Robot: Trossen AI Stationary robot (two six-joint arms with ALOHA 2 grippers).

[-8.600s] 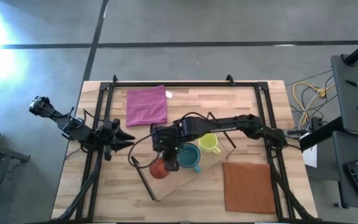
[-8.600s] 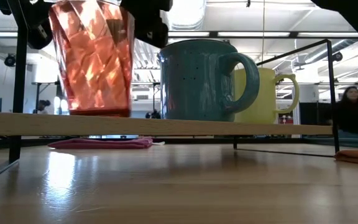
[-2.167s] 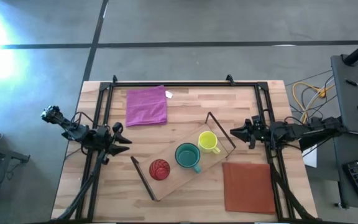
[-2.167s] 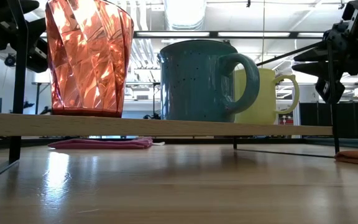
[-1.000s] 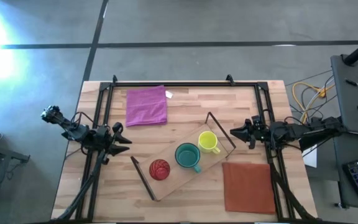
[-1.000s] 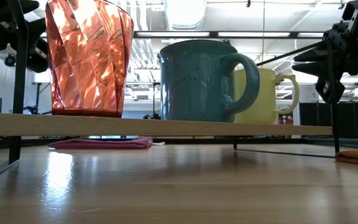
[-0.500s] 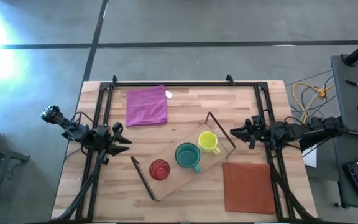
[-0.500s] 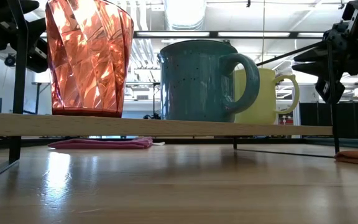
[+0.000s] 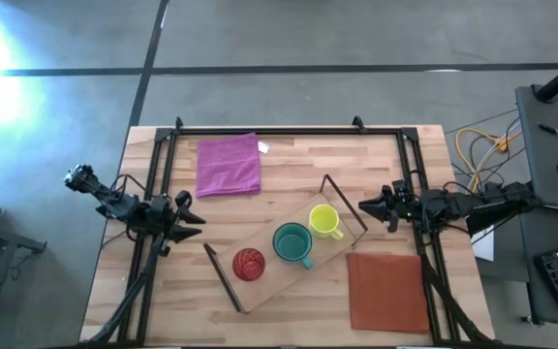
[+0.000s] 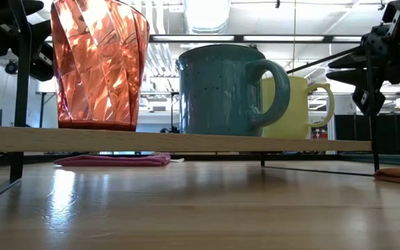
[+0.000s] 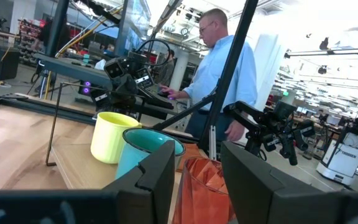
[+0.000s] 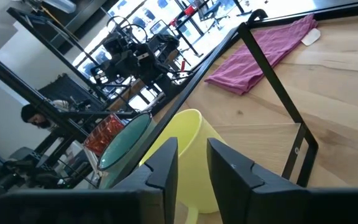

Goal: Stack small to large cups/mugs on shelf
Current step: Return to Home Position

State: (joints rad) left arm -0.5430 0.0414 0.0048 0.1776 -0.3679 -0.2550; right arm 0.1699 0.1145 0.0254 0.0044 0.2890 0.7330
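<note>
Low view: orange cup [image 10: 100, 66] has its rim cut off at the frame top; yellow-green mug [image 10: 298, 105] is half hidden behind teal mug [image 10: 222, 90].

Light wood table [image 9: 298, 155], with a pink cloth [image 9: 229, 165] near the far-left corner and a brown mat [image 9: 387, 291] at the near-right corner. Workshop beyond; a person [image 11: 222, 68] in a light-blue shirt stands there.

Shelf [image 9: 270, 274] lies diagonally mid-table. Row along it: orange cup, teal mug, yellow-green mug, all upright; both handles point toward the mat.

Left gripper [image 9: 200, 222] is at the left edge and right gripper [image 9: 363, 208] at the right edge, fingers spread, holding nothing.
</note>
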